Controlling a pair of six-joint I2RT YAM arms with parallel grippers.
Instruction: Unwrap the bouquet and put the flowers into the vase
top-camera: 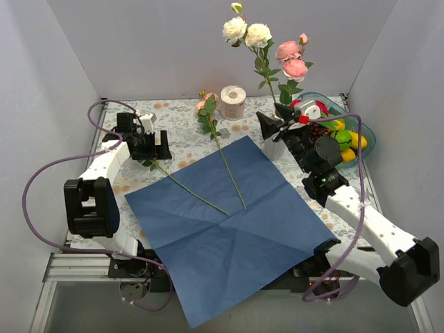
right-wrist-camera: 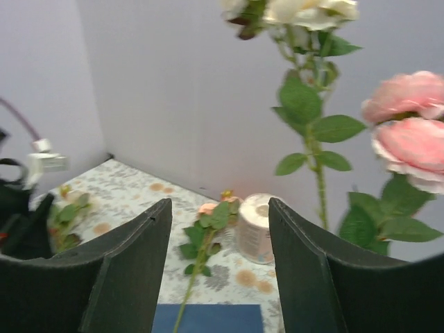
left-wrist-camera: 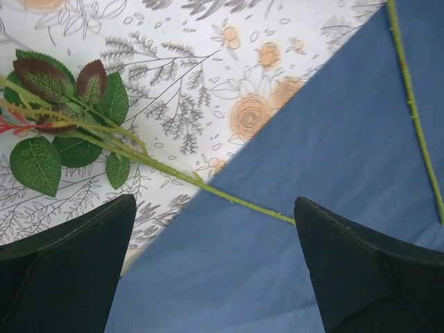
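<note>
Where the left gripper [left-wrist-camera: 214, 202] hangs near the table's left edge, its jaws stand wide apart and empty, straddling a thin green stem [left-wrist-camera: 173, 171] that lies beneath them.
Item: that stem's leaf cluster [left-wrist-camera: 62, 132] rests on the flower-printed tablecloth [left-wrist-camera: 229, 62]. Its bare end runs onto the dark blue paper sheet [top-camera: 229, 236], which is spread flat from the table's centre and overhangs the near edge.
Item: a second flower [top-camera: 227, 163], pink bloom toward the far edge, stem lying across the sheet's far corner, apart from the first.
Item: right gripper [right-wrist-camera: 218, 208], jaws apart with nothing between them, near the far right corner just beside the vase [top-camera: 272, 148]. The gripper hides most of the vase in the top view.
Item: white roses [top-camera: 246, 31] and pink roses [top-camera: 293, 59], upright on leafy stems rising from the vase.
Item: toilet-paper roll [top-camera: 233, 103], far edge, left of the vase.
Item: fruit basket [top-camera: 366, 135], right edge, beyond the right arm.
</note>
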